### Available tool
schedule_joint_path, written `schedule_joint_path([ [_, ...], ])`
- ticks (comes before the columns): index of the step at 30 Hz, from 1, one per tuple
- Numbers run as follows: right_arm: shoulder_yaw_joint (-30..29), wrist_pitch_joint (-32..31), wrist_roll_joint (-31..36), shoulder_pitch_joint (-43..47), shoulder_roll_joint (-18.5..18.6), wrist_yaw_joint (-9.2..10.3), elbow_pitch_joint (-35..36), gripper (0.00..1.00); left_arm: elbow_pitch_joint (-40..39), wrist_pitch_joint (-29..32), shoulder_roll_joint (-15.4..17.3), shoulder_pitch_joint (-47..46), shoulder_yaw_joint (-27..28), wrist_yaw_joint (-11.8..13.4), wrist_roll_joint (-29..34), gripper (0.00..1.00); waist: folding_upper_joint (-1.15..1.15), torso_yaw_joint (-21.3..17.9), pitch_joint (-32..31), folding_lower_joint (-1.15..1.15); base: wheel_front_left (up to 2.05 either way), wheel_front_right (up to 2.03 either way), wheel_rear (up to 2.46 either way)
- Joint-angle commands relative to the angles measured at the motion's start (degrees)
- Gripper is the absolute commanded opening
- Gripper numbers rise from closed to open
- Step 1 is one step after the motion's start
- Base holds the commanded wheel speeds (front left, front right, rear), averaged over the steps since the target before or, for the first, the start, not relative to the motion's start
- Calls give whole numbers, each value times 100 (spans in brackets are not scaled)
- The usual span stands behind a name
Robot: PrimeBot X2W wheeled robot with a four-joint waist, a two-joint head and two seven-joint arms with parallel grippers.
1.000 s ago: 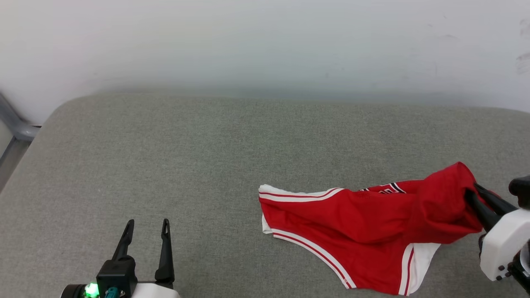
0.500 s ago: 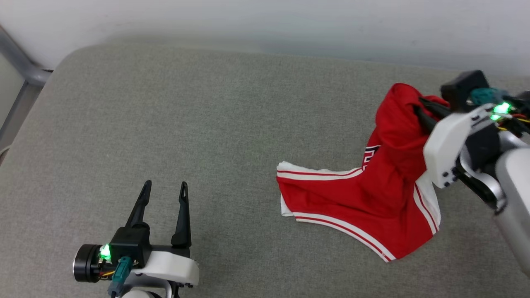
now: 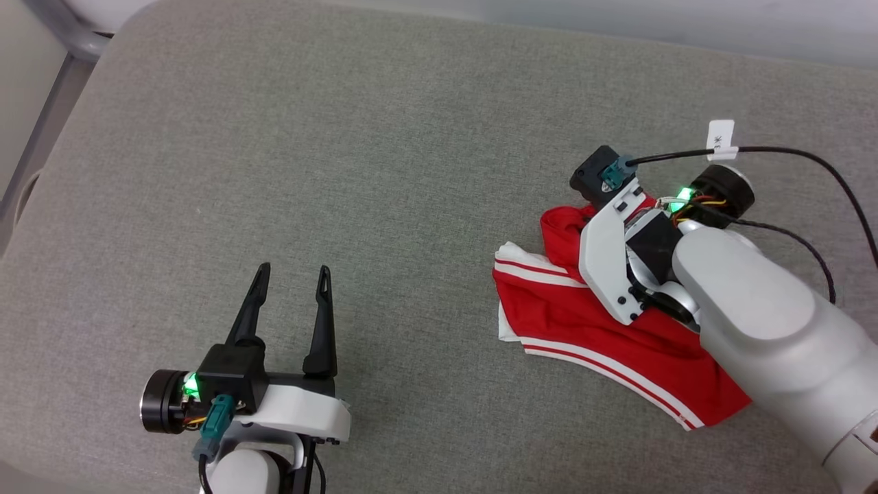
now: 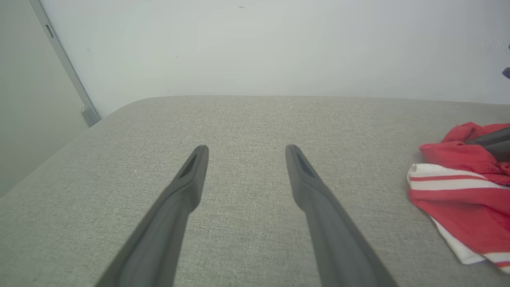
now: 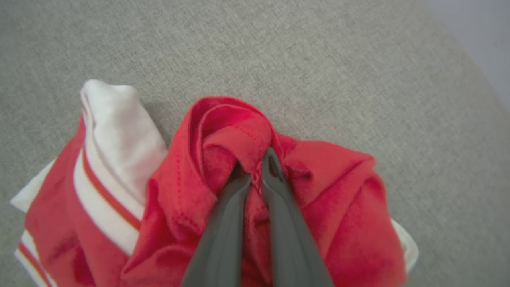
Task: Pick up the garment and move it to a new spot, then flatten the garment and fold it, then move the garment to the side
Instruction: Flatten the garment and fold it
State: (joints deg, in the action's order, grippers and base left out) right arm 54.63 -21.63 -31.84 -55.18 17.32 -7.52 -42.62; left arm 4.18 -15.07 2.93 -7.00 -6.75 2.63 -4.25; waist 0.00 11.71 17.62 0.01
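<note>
Clamping a bunched red fold of the jersey in the closed right pincer, with the rest crumpled on the grey cushion right of centre, long axis trailing toward the near-right edge. Holding the left pincer wide open, empty, well apart to the left.
</note>
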Motion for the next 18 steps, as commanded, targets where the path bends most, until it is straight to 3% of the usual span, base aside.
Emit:
schedule_joint_path([
  [1, 82, 32, -54, -95, -10, 6, -86, 0, 10, -15, -6, -52, -3, 43, -16, 100, 0, 17, 6, -1, 0, 0, 0],
  [3, 244, 173, -253, -108, -13, 6, -258, 0, 21, -15, -6, -34, 15, 61, -23, 100, 0, -1, -26, -1, 0, 0, 0],
  [4, 322, 278, -328, -154, -4, 6, -305, 28, 23, -15, -6, -6, 39, 76, -16, 100, 0, -28, -51, -1, 0, 0, 0],
  [5, 378, 423, -376, -222, 30, 6, -328, 97, 28, -15, -6, 34, 63, 83, -7, 100, 0, -58, -82, -1, 0, 0, 0],
  [10, 375, 1247, -762, -325, 254, 7, -190, 100, 36, -15, -6, 160, 163, 43, 58, 100, 0, -221, -334, -1, 0, 0, 0],
  [18, -20, 2088, -1195, -99, 1188, 7, 555, 100, -15, -15, -6, 439, 306, 1, 165, 100, 0, -493, -751, -1, 0, 0, 0],
])
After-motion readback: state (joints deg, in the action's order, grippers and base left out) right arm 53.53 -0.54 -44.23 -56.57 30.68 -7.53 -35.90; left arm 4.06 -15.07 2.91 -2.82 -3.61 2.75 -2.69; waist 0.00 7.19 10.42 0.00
